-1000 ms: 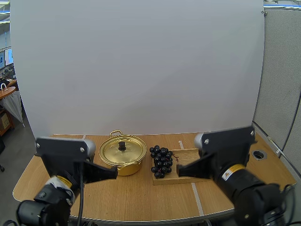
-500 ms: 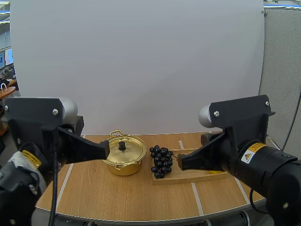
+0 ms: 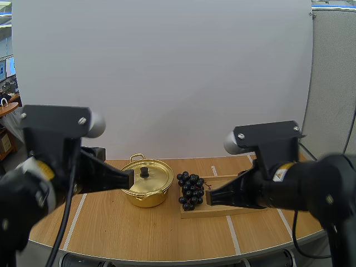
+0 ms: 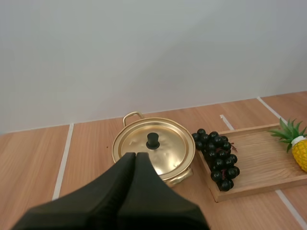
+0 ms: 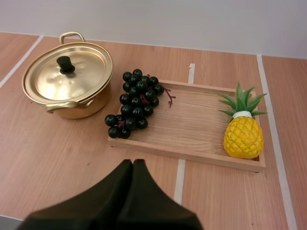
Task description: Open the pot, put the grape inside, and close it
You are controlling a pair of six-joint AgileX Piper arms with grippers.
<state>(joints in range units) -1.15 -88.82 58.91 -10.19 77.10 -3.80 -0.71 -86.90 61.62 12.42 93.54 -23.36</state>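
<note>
High view, left pincer closed, right pincer closed, both hovering above table.

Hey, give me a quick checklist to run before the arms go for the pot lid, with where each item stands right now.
1. ok: lid seated on pot, knob free.
2. not ok: left gripper shut, must open for the knob.
3. not ok: right gripper shut, must open for the grapes.
4. ok: grapes uncovered at the pot-side end of the tray.
5. ok: pineapple apart from grapes.
</note>
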